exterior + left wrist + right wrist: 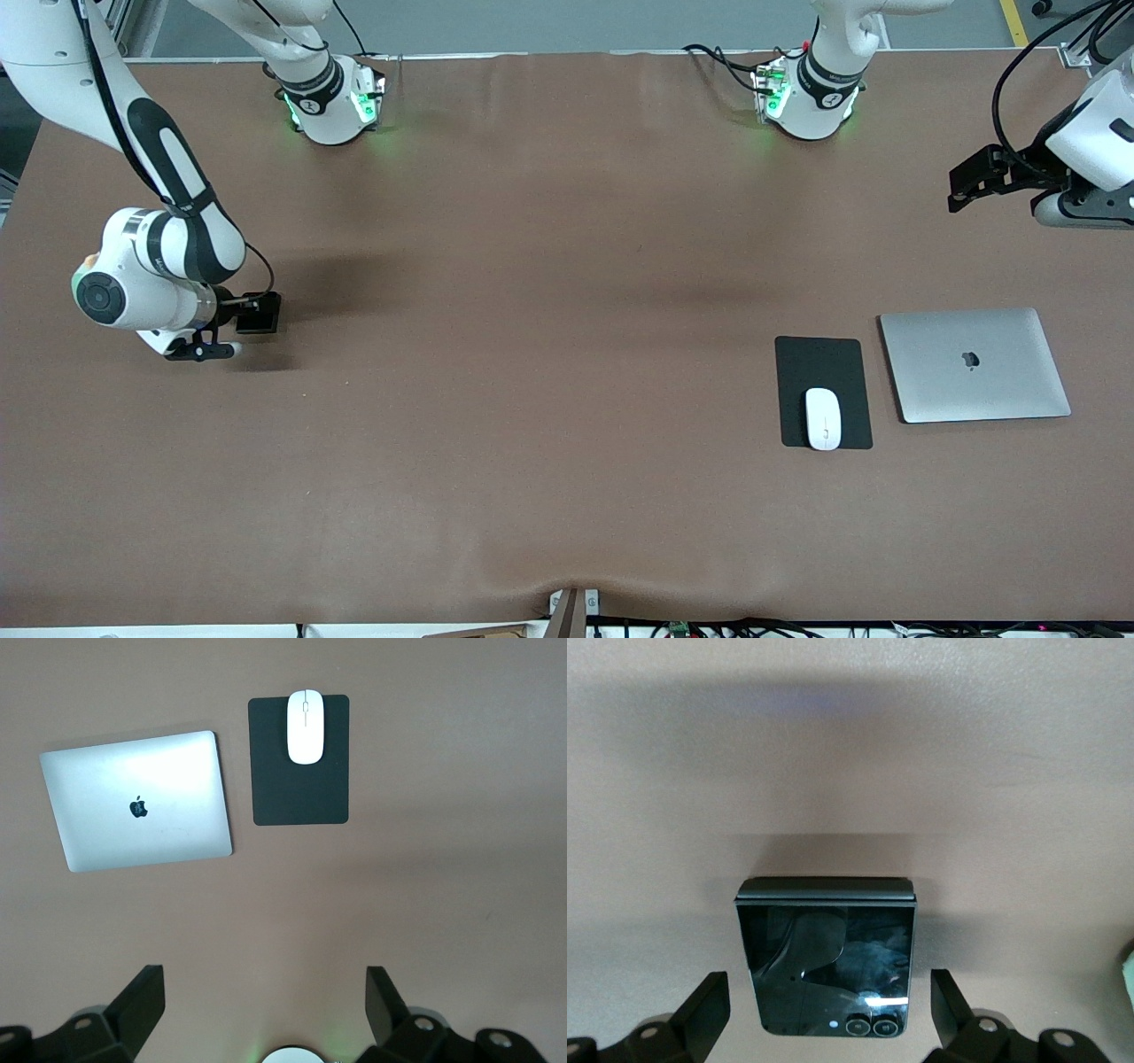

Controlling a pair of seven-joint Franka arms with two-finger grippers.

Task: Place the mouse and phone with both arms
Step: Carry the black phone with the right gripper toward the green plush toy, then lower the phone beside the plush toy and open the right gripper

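The white mouse (823,419) lies on the black pad (821,363), at the pad's end nearer the front camera; it also shows in the left wrist view (305,726). My left gripper (266,979) is open and empty, high over the table at the left arm's end (1076,213). The glossy black phone (824,957) lies flat on the table. My right gripper (830,988) is open, low over it, one finger on each side of its lens end with a gap at both. In the front view the phone shows just beside the right gripper (205,350).
A closed silver laptop (974,365) lies beside the pad toward the left arm's end, and shows in the left wrist view (137,802). The brown table cover (532,354) is bare between the two arms. Cables run along the table's front edge.
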